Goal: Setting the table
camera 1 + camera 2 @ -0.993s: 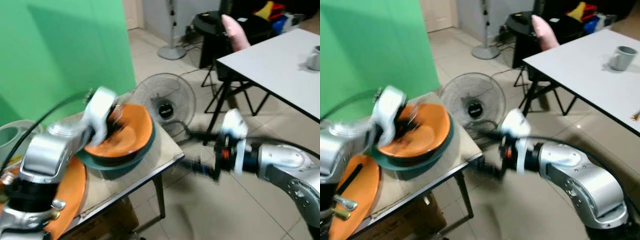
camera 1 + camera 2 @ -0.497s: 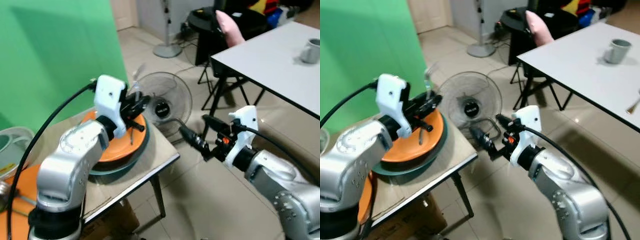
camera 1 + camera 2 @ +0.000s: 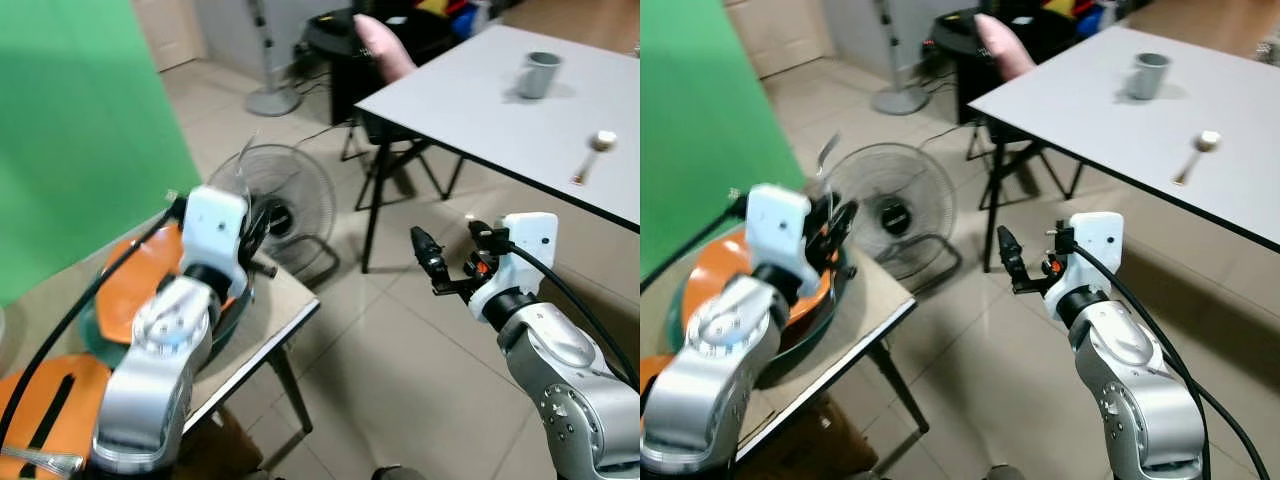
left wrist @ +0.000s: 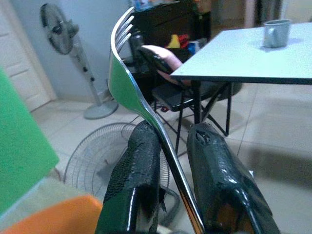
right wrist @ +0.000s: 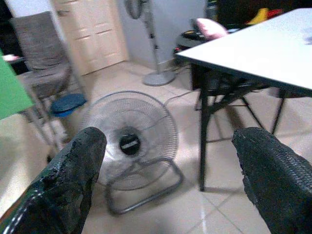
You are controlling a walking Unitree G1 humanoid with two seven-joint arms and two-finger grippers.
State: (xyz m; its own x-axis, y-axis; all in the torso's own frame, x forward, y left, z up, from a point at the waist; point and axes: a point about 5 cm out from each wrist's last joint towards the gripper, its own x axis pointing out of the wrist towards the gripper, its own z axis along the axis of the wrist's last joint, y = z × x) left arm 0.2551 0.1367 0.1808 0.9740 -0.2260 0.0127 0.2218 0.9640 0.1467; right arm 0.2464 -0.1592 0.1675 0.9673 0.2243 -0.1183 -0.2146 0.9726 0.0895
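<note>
One fork [image 4: 146, 105] stands pinched in the left end effector [image 4: 168, 146].

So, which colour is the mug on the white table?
The small cylindrical mug is grey, clearest in the left eye view.

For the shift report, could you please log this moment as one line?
left tool: shut on fork, above side table | right tool: open, over floor | white table: cup, spoon

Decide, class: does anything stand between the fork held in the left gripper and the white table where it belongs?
Nothing visible blocks it: open floor lies between the fork in the left gripper and the white table.
</note>
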